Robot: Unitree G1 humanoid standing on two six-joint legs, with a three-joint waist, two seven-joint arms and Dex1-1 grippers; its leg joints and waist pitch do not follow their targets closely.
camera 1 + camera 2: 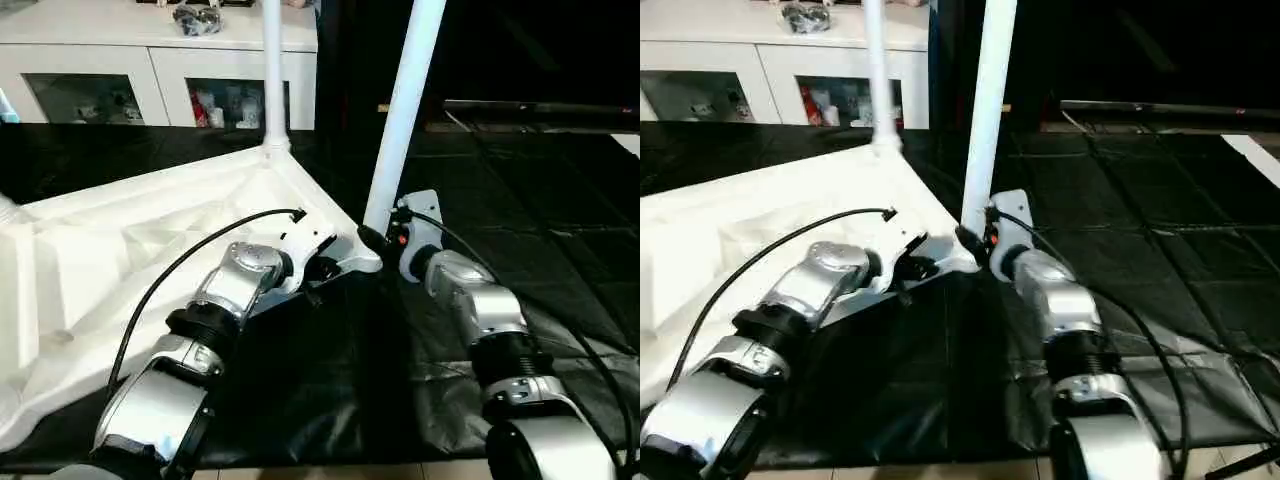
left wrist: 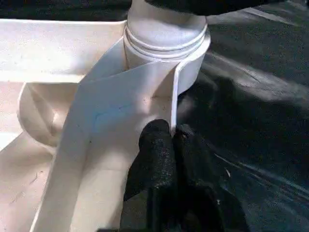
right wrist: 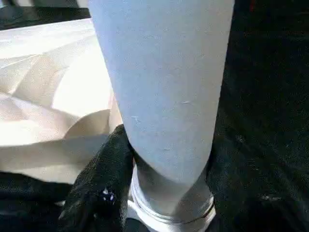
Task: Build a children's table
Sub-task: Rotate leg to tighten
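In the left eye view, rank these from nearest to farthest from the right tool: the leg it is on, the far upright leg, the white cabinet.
1. Near leg: the right tool is at its base, by the tabletop's near corner socket.
2. Far leg: upright in the corner socket behind, toward the left.
3. White cabinet: at the back, beyond the table.

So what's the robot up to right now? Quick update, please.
Left claw shut, pressing the upturned white plastic tabletop by its corner. Right claw around the near white tube leg. Nothing blocking.
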